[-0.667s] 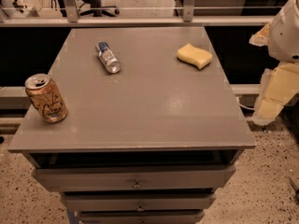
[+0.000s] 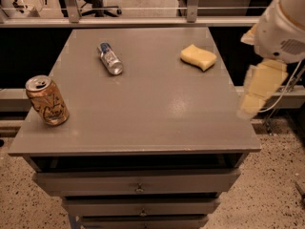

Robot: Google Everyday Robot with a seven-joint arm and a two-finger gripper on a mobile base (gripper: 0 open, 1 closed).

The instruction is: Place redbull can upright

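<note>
Your gripper hung off the counter's right edge, at mid-right of the frame; it held nothing. From the left, a gold can stood upright, the redbull can lay on its side at upper left, and a sponge sat at upper right. You'd best have gripped the redbull can across its slim body.

Silver-blue redbull can, gold-orange can, yellow sponge; seemingly cream pincer at right.

Slim silver-and-blue metal can lies on its side, back left on desk; end effector beyond desk's right edge.
</note>
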